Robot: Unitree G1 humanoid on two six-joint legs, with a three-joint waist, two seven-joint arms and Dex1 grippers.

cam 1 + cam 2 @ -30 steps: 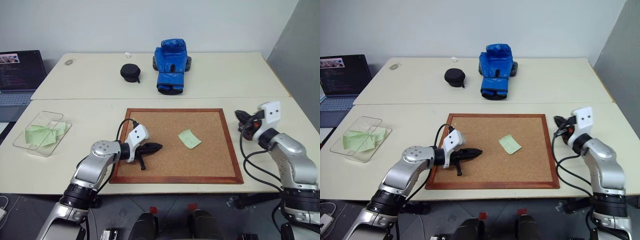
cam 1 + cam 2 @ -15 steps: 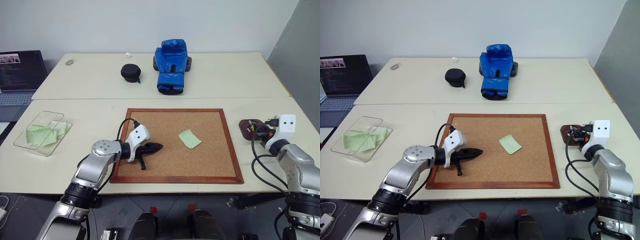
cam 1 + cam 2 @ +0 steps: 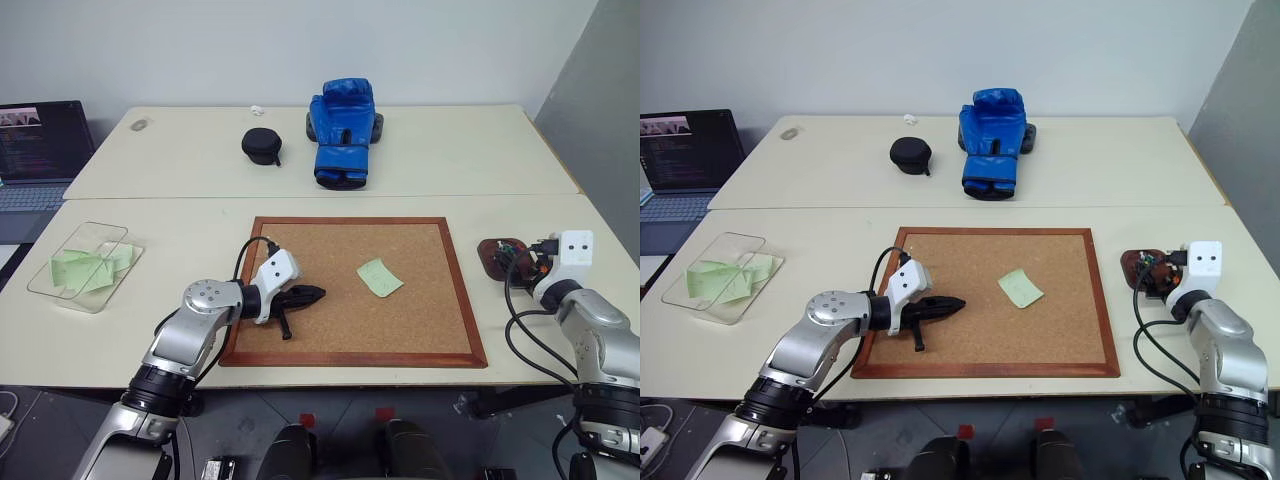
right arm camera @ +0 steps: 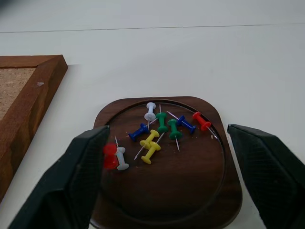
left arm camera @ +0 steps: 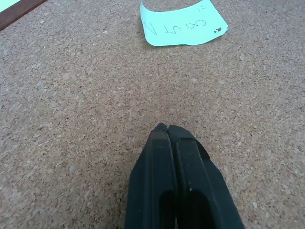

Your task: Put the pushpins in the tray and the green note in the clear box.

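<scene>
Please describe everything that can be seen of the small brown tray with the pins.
The tray is a small, dark reddish-brown dish that looks like wood, square with rounded corners and a low rim around a round hollow. It lies flat on the pale table, just right of the cork board and apart from its frame. Inside lie loose pushpins: red, green, blue, yellow and white. The right gripper is open just above its near edge, one finger on each side; contact cannot be judged.

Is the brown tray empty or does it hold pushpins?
It holds pushpins: several coloured ones lie inside the tray.
</scene>
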